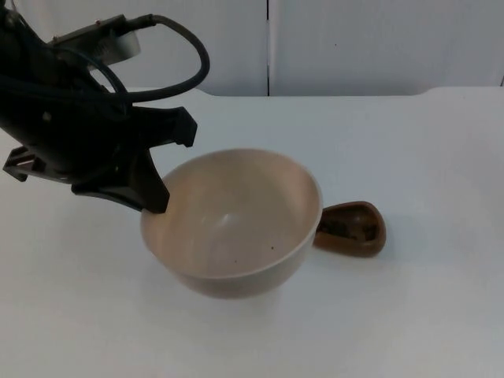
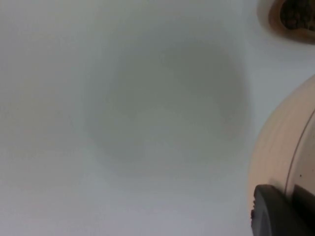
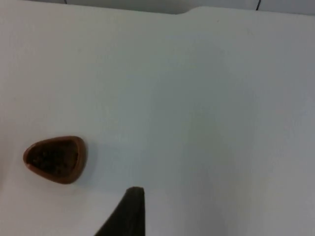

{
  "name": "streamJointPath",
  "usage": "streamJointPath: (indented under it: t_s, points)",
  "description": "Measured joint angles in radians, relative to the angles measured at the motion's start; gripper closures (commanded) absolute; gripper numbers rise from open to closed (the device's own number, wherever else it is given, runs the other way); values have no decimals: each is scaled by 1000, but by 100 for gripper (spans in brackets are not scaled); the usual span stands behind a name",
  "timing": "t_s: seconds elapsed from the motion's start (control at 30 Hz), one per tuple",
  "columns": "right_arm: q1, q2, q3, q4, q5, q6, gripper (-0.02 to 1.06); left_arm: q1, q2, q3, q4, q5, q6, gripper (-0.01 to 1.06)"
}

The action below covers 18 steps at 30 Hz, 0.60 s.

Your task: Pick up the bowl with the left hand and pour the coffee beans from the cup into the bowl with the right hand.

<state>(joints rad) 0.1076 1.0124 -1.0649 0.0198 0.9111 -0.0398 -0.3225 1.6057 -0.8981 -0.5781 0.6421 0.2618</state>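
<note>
From the top view I see the left pincer point(image 1: 154, 206) pinching the near-left rim of the cream bowl point(image 1: 236, 228), one finger inside the wall and the rest outside. The bowl looks raised off the white worktop point(image 1: 409, 157), and my left wrist view agrees: a round soft shadow lies on the worktop beneath, with the bowl's pale outer wall point(image 2: 280, 147) beside the black fingertip point(image 2: 275, 211). Inside, the bowl is bare apart from a couple of dark specks on its wall.

The small brown cup point(image 1: 352, 228) sits on the worktop just beside the bowl's right side, partly hidden behind its rim from above. It is teardrop-shaped, and dark coffee beans point(image 1: 346, 226) show inside it. In the right wrist view the cup point(image 3: 54, 159) stands alone on the worktop, upright, beans point(image 3: 51, 158) visible, with the right pincer's black fingertip point(image 3: 129, 212) apart from it. The right pincer is spread.
</note>
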Motion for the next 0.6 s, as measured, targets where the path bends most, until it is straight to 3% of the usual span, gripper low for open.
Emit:
streamJointPath:
  t_s: [0.4,0.6]
  points:
    - [0,176,-9,127,44,-18,6,0,0,0,0,2,0,105]
    - [95,305,-84,135,50,-24,6,0,0,0,0,4,0,105]
